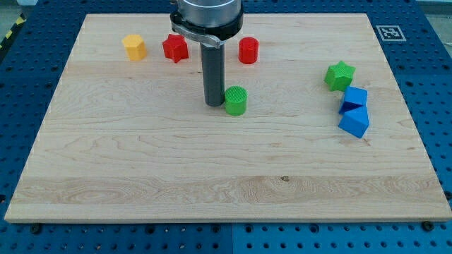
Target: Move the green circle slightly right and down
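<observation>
Blue perforated bench carried pale wooden worktop (212, 176). Green circle (236, 101) sat near worktop middle. Tool was plain rod, no jaws to open or close; my tip (214, 105) stood touching or just beside green circle, on its left. Judged placement: ready for rightward shove; downward part wanted contact higher up. Red blocks lay above green circle, blue blocks well right.

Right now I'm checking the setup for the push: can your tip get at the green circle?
Probably yes. My tip stands right beside the green circle, on its left in the view, seemingly touching, with nothing between them. The board to its right and below holds no blocks nearby.
</observation>
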Available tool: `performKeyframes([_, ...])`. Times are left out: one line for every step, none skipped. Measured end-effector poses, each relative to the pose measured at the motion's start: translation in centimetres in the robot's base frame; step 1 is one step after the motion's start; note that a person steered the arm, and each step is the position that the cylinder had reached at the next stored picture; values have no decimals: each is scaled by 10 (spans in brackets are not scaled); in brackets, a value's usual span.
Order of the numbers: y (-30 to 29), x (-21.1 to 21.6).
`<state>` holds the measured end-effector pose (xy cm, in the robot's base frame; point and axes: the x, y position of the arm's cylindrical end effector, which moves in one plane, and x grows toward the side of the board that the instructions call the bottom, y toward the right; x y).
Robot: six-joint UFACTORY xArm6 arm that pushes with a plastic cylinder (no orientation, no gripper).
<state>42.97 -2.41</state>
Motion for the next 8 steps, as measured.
performKeyframes([18,-3])
performKeyframes([35,-4])
performKeyframes([43,-21])
performKeyframes([63,-25])
performKeyframes([97,-13])
performKeyframes([109,-1])
performKeyframes([109,-1])
performKeyframes([109,-1])
